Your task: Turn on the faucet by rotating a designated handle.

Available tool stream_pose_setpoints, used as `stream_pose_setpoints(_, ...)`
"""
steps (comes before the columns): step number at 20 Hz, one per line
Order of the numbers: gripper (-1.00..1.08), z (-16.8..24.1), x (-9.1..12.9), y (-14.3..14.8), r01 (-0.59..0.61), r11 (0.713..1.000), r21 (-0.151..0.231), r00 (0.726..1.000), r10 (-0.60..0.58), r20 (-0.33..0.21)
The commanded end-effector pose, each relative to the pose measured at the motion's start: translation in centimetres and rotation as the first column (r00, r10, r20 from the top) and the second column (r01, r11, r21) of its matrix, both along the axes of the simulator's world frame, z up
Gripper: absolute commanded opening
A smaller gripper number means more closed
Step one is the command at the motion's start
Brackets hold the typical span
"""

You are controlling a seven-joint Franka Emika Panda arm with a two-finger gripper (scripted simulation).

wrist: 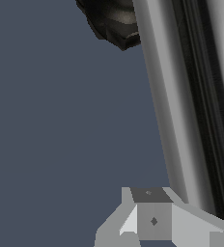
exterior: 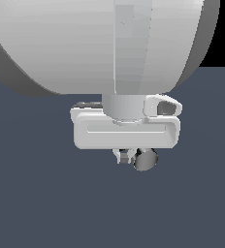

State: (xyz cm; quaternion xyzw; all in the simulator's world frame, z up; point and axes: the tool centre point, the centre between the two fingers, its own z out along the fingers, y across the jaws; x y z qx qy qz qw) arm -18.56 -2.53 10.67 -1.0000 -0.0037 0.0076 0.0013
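Gripper (exterior: 125,156) low under big white arm, fingertips close together; whether clamped on anything cannot tell. Handle (exterior: 146,159) silver bar just beside fingertips, on exterior view's right. Wrist view: handle (wrist: 181,106) long, close; black faucet (wrist: 115,21) base beyond.

Silver-grey streaked handle (wrist: 181,106), black faucet (wrist: 115,21) base, white hand (exterior: 125,156), slate-blue floor (exterior: 37,193).

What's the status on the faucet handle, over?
Pincer low beside the handle; open or shut, can't tell. Handle fills the wrist view close-up, black faucet joint at its far end. Nothing seen in the way.
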Motion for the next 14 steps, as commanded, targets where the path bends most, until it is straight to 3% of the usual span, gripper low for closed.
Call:
stream_pose_setpoints(1, -1.00, 0.2, 0.9, -2.1, 0.020, 1.000, -0.001, 1.000, -0.020, 0.015)
stream_pose_setpoints(14, -1.00, 0.1, 1.3, -8.1, 0.020, 1.000, -0.002, 1.000, -0.020, 0.015)
